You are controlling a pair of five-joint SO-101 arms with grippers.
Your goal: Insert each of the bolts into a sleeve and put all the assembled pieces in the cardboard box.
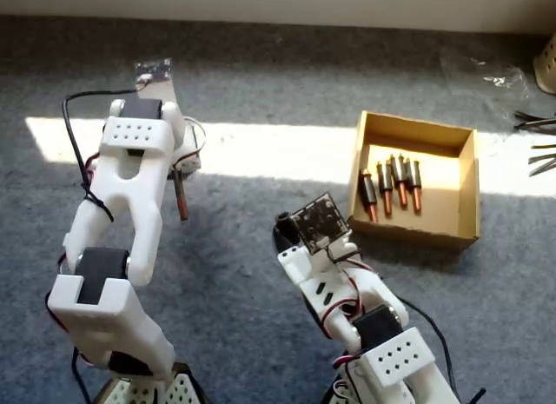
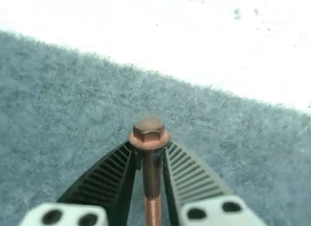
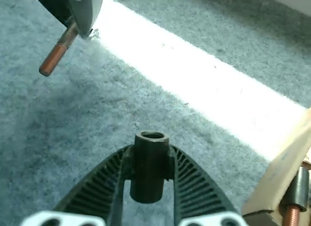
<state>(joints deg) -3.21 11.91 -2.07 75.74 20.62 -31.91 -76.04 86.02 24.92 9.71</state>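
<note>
- The bolt (image 2: 148, 133), clamped in the left claw (image 2: 149, 148), and the sleeve (image 3: 149, 167), clamped in the right claw (image 3: 149, 151), hang well apart above the carpeted surface (image 1: 243, 282). A tilted approach could jam the thread on the sleeve's rim.
- Bolt coppery, hex-headed; sleeve dark, bore open.
- Assembled pieces (image 1: 386, 188) lie in the cardboard box (image 1: 415, 128).

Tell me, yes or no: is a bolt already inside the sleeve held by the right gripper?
No, the sleeve shows an empty top opening; the left gripper holds the bolt.
</note>
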